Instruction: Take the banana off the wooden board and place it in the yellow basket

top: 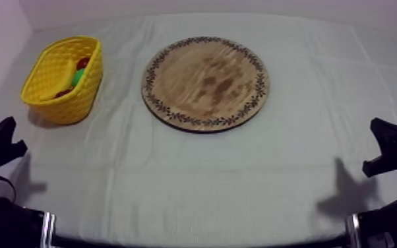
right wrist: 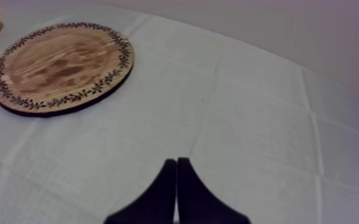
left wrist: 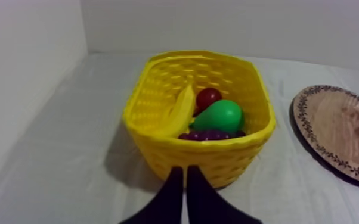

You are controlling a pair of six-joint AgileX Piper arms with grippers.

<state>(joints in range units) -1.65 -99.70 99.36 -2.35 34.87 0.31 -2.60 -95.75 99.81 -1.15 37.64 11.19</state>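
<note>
Left of the wooden board point(top: 205, 82), the left gripper point(left wrist: 184, 171) is seen shut on nothing, and the banana point(left wrist: 180, 112) is already lodged in the yellow basket point(left wrist: 200, 158). Lying below the basket's rim, it would stay in were the basket nudged. One basket, one banana, one small red fruit point(left wrist: 208, 97), one pear point(left wrist: 219, 115), one bunch of grapes point(left wrist: 209, 135) and one bare board are counted, and two grippers, the right gripper point(right wrist: 176, 162), right of the board, likewise closed empty.
</note>
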